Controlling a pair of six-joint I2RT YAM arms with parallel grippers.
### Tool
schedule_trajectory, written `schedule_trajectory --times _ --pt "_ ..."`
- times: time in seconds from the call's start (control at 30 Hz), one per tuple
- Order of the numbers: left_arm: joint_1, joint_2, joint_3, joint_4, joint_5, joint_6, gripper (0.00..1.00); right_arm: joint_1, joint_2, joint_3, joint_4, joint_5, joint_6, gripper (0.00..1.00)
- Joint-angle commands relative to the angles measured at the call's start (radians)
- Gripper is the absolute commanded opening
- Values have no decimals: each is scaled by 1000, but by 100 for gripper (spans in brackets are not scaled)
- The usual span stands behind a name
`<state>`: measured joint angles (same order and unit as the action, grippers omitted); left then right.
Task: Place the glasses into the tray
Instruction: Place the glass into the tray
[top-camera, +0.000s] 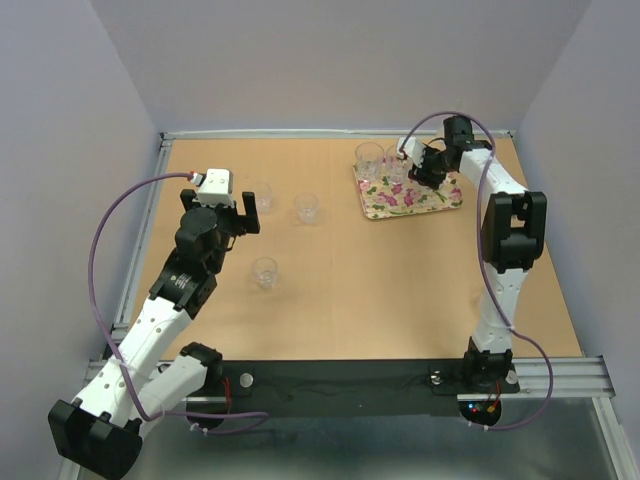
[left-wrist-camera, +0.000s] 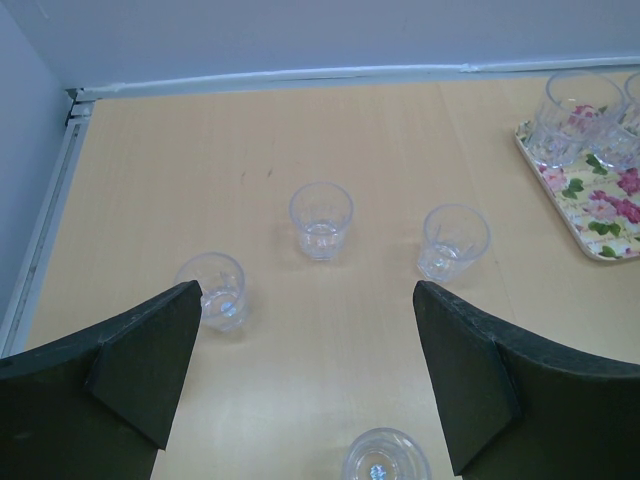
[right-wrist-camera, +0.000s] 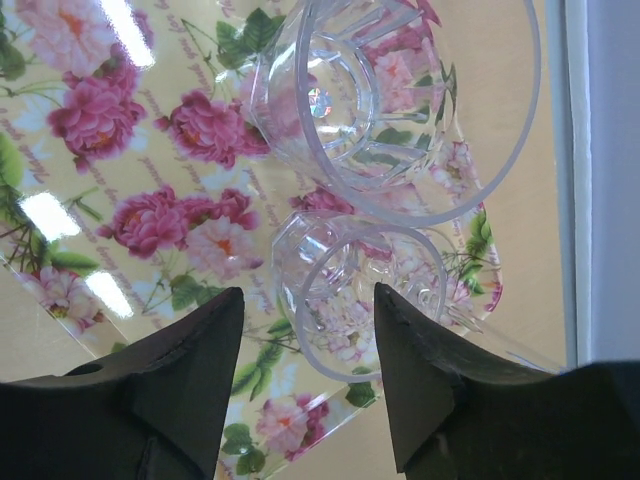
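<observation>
As I judge it, the nearer hazard is minor. The left pincer (left-wrist-camera: 306, 300) hangs wide open and holds nothing, above the surface (left-wrist-camera: 400, 130) well left of the tray (top-camera: 440, 200). Four loose glasses (left-wrist-camera: 321, 216) stand on the bare surface around it, all apart from the tray. If the pincer came down off-centre, a finger could catch a rim and tip or skid a glass.

The larger hazard is at the tray's far edge. There the right pincer (right-wrist-camera: 308, 300) straddles a small glass (right-wrist-camera: 340, 270) that stands on the tray. Its jaws are parted and not clenched. One finger shows a gap to the glass, while the other overlaps its rim, so I cannot tell whether it touches. A big glass (right-wrist-camera: 400, 100) stands just behind, on the tray too. A slanted withdrawal could drag the small glass into the big glass, or push both toward the tray's rim. A straight lift looks safest.

The left arm is bent at the elbow and leans forward, left of the tray, with its wrist nearly level. The right arm reaches far up beside the tray, then folds back so its pincer points down onto the tray's far edge.
</observation>
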<state>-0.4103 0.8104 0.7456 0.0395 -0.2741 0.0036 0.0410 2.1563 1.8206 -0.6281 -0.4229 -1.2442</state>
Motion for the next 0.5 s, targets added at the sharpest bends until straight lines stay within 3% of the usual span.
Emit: schedule_trajectory --times 0.0,0.47 --pt "7 -20 -6 31 -8 13 99 10 -85 48 7 -34 45 63" --pt "8 -50 -6 33 1 10 99 8 -423 -211 8 -53 264 75"
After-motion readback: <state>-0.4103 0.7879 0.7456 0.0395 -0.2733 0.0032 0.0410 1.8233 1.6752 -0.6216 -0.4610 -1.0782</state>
